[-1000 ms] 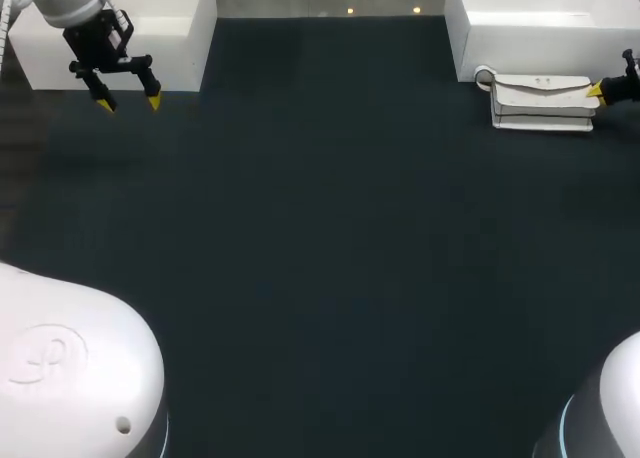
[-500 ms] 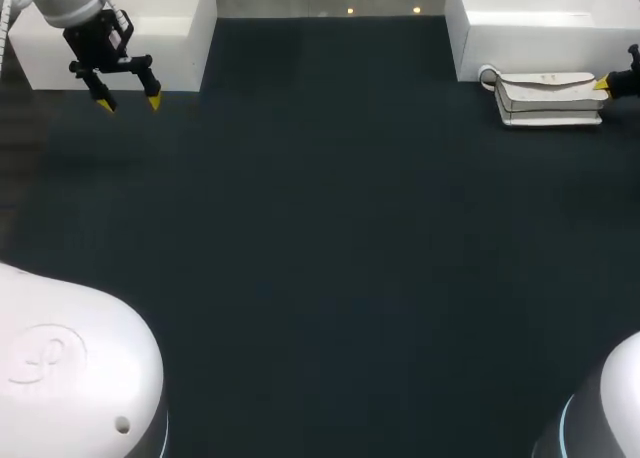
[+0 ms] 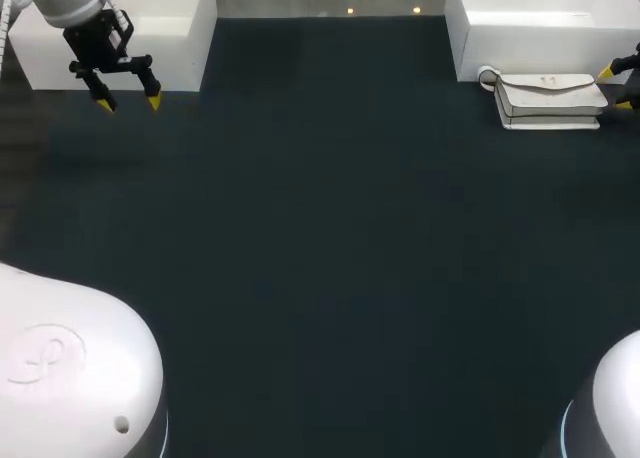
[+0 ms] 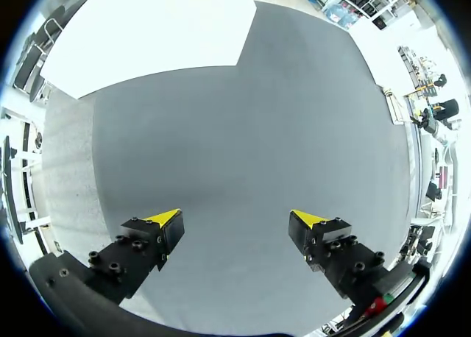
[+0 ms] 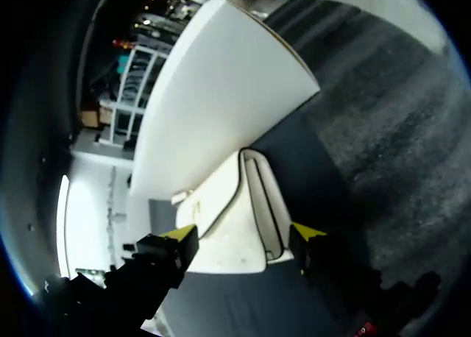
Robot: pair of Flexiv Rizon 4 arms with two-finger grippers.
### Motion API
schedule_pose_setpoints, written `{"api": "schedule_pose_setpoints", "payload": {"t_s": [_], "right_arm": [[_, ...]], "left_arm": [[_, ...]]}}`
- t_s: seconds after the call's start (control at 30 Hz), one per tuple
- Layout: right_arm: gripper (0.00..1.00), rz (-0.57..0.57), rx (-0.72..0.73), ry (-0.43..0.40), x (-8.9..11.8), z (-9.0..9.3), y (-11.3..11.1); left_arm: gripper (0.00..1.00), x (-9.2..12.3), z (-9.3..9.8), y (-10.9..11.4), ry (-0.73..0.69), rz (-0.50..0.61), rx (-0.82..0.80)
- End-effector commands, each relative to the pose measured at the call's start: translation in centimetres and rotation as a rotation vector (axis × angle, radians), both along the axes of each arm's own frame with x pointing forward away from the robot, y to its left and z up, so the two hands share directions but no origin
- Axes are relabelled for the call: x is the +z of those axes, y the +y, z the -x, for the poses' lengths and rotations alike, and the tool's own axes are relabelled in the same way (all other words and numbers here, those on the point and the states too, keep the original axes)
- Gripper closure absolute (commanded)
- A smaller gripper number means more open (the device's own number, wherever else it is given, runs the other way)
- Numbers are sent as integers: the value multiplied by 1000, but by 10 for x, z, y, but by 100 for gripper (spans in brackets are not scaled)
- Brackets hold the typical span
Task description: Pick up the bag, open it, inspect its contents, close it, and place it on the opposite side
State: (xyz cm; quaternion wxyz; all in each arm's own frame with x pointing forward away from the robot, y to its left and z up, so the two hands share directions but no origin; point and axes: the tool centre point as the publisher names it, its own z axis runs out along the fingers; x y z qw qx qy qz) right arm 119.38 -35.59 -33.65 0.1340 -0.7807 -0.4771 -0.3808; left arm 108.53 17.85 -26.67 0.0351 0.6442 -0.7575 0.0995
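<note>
Dark table — white bag lies closed.

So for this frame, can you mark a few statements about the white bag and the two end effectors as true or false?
1. The white leather handbag lies on the dark table beside the white box at the far right. True.
2. The left end effector grips the handbag. False: it hangs open and empty at the far left, with nothing between its fingers.
3. The right end effector is at the handbag's right end, open, with that end between its fingers. True.
4. The handbag stands wide open with its contents showing. False: it lies flat and its flap looks shut.
</note>
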Motion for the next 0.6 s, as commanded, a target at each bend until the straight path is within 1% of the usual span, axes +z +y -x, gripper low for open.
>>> {"api": "schedule_pose_setpoints", "payload": {"t_s": [0.03, 0.17, 0.27, 0.6], "right_arm": [[0, 6, 311, 340, 32, 8, 8], [0, 104, 283, 348, 47, 20, 20], [0, 171, 259, 349, 54, 29, 33], [0, 328, 206, 349, 64, 57, 76]], "left_arm": [[0, 0, 0, 0, 0, -1, 1], [0, 0, 0, 0, 0, -1, 1], [0, 0, 0, 0, 0, -1, 1], [0, 0, 0, 0, 0, -1, 1]]}}
